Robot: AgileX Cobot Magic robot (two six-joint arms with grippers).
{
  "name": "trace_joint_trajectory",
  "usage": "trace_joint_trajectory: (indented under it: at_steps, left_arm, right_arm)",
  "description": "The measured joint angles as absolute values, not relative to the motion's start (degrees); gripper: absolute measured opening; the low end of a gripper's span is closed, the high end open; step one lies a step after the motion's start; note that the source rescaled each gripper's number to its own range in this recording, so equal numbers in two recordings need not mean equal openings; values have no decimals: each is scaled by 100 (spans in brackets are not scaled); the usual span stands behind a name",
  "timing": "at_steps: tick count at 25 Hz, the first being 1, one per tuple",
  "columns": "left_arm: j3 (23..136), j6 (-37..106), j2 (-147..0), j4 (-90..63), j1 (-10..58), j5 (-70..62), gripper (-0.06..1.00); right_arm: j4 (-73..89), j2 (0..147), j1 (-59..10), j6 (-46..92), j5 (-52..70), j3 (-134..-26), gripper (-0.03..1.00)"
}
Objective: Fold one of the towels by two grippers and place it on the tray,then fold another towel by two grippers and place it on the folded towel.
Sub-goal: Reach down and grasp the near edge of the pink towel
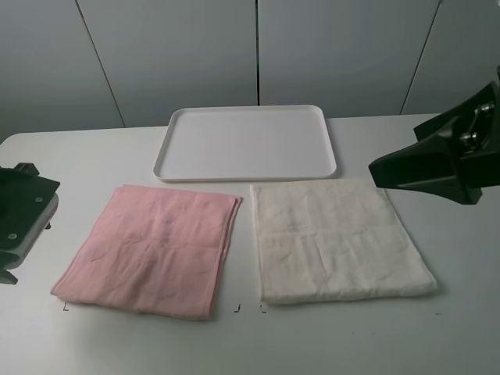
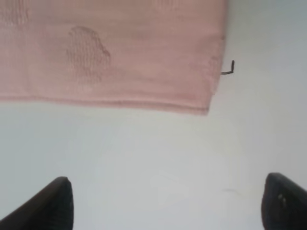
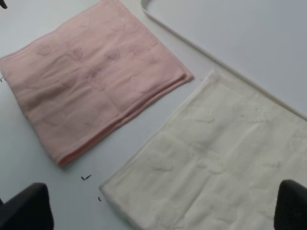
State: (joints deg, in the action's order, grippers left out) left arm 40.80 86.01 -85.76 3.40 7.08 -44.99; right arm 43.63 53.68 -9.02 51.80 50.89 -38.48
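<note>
exterior high view: the white tabletop is carrying two towels side by side toward its near edge. small black corner marks are showing on the tabletop just beside the towels' near corners. the pink towel is lying flat on the near left part, slightly skewed, with a doubled edge showing along its right side. the cream-white towel is lying flat on the near right part, just beside the pink one and apart from it. behind both, toward the far edge and about centred, the white tray is sitting flat. its near rim is running just beside the cream-white towel's far edge; whether they are touching cannot be told.

the left gripper is hovering at the left edge of the tabletop, fingers standing spread wide and holding nothing. left wrist view is showing bare tabletop between them and a corner of the pink towel beyond. the right gripper is hanging raised above the right edge, fingers likewise spread wide and holding nothing. right wrist view is looking down on both towels and a corner of the tray.
</note>
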Motion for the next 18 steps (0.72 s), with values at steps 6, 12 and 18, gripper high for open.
trace_joint_trajectory:
  at_steps: [6,12,18]
  left_arm:
    - [3708,9227,-8998,101,708,-4162,100]
    - [3680,9530,-9292,-58,708,-3903,100]
    - [3680,9568,-9800,-79,708,-3612,100]
  right_arm:
    - [4285,5503,-912,5169,4981,-3848,100]
    - [4285,5937,-912,5169,4957,-3848,100]
    - [4390,6300,-912,5202,4909,-3848,100]
